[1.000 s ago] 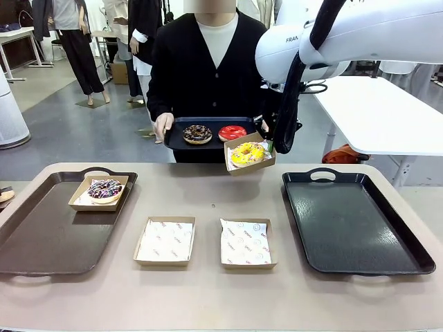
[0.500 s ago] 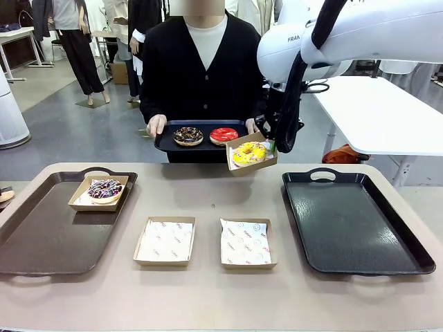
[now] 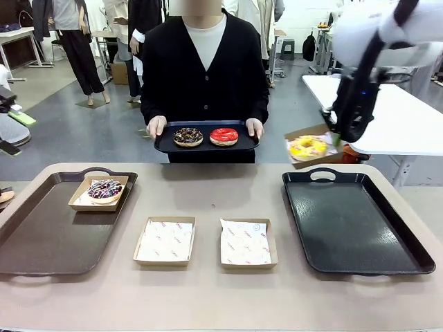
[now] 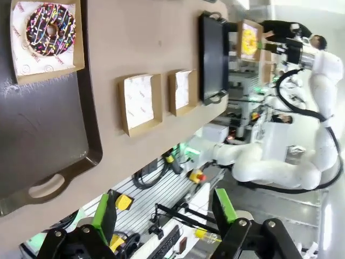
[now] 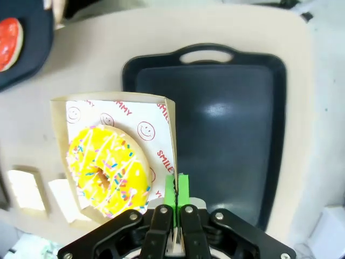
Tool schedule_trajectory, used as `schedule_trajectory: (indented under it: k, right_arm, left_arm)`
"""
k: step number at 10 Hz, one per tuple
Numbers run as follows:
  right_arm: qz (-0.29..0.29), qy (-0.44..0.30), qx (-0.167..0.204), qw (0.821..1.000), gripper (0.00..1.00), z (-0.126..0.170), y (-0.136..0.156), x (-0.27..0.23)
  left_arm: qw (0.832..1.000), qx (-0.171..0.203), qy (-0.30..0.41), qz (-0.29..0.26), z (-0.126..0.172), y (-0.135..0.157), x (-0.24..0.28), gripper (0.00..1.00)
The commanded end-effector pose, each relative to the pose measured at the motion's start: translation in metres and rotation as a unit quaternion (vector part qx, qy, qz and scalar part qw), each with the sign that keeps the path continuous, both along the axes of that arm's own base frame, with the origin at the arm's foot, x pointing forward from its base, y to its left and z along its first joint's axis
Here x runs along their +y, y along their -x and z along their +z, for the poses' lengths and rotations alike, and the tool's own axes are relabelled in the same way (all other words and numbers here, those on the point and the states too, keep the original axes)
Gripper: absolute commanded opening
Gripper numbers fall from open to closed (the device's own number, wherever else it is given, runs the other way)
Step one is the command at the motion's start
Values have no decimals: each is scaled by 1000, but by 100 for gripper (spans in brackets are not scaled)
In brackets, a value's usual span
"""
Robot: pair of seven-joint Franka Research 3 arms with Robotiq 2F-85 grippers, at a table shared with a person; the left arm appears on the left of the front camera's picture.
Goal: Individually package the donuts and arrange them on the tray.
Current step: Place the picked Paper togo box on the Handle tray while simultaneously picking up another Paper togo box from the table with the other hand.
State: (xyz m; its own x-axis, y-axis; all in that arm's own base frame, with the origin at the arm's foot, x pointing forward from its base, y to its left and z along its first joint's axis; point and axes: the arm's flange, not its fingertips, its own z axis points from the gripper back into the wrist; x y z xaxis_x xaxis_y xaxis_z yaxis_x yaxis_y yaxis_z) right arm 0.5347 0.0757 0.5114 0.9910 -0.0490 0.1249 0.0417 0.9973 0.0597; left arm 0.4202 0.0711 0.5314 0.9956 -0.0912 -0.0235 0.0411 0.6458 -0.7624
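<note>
Four donuts: drizzled donut (image 3: 105,188), sprinkled donut (image 3: 187,135), red donut (image 3: 223,135), yellow donut (image 3: 308,146). Four boxes, two seemingly empty: left box (image 3: 165,241), right box (image 3: 247,243). Three trays: brown tray (image 3: 48,242), black tray (image 3: 353,228), carried tray (image 3: 206,147).

The yellow-iced donut (image 5: 108,172) carries white drizzle and multicoloured sprinkles; its kraft-brown box (image 5: 57,118) has a white liner (image 5: 143,127) printed with red smileys and lettering. At three o'clock on the beige table (image 3: 208,297) lies a glossy black tray (image 3: 353,235); at nine o'clock, a dark brown tray (image 3: 41,242). The red-glazed donut (image 3: 223,136) and the sprinkled dark chocolate donut (image 3: 187,136) sit on a navy tray (image 3: 208,147).
</note>
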Motion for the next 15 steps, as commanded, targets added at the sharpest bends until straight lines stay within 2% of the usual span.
schedule_trajectory:
  k: [1,4,8,11,13,15]
  right_arm:
    - [9,-18,-25,1000,1,-25,18,-31]
    - [29,-23,-27,999,1,-51,13,-65]
    - [5,-15,15,1000,1,-71,2,-62]
    - [-7,-12,31,999,1,-79,-6,-58]
    - [10,-13,19,1000,1,-82,4,-63]
    - [10,-13,19,1000,1,-82,4,-63]
  left_arm:
    - [996,7,-83,-19,5,4,-45,93]
    - [979,3,-202,-28,-12,2,-128,93]
    - [943,-32,-330,-28,-59,2,-203,93]
    - [924,-61,-378,-30,-104,5,-238,93]
    - [923,-82,-377,-15,-131,5,-254,93]
    - [922,-81,-379,-3,-145,8,-270,93]
